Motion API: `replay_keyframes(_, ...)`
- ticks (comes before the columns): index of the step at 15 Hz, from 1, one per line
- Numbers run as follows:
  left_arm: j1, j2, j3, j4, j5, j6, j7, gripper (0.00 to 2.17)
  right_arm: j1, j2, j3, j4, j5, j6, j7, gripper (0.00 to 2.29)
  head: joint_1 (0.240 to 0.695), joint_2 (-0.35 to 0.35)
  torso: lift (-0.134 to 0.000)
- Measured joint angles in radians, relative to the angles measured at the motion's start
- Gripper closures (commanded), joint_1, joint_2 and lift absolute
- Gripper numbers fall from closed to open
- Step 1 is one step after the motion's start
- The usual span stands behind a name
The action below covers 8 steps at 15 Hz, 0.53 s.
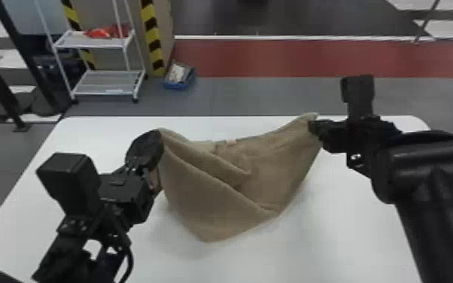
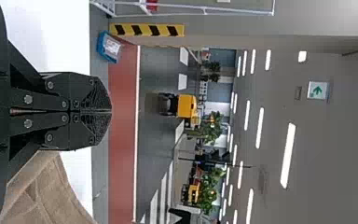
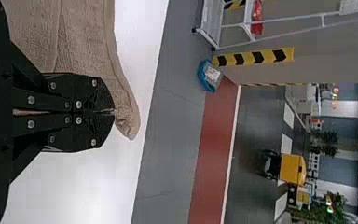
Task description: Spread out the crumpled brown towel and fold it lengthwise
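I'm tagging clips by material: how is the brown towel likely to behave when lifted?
Probably floppy: the brown towel sags in folds between the left gripper and the right gripper. Its coarse-looking weave suggests it shouldn't slip easily. It likely won't flatten by itself, given its deep folds.

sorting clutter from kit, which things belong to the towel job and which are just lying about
For the job:
brown towel
left tool
right tool
white table

Lying about:
blue bin on the floor
red item on the white rack
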Motion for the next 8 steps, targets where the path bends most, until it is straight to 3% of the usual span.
replay_keyframes(4, 0.021, 0.001, 0.011, -0.015, 0.003, 0.011, -0.004, 1.74, 0.145, -0.051, -0.166, -0.204, -0.019, 0.088, -0.026, 1.33, 0.695, -0.127, -0.124)
replay_keyframes(5, 0.022, 0.001, 0.008, -0.011, -0.001, 0.025, -0.005, 1.74, 0.198, -0.058, -0.185, -0.235, 0.000, 0.101, -0.038, 1.33, 0.695, -0.172, -0.124)
replay_keyframes(8, 0.011, 0.002, -0.006, 0.007, -0.036, 0.096, -0.015, 1.63, 0.320, -0.065, -0.206, -0.253, 0.022, 0.057, -0.048, 1.33, 0.695, -0.206, -0.124)
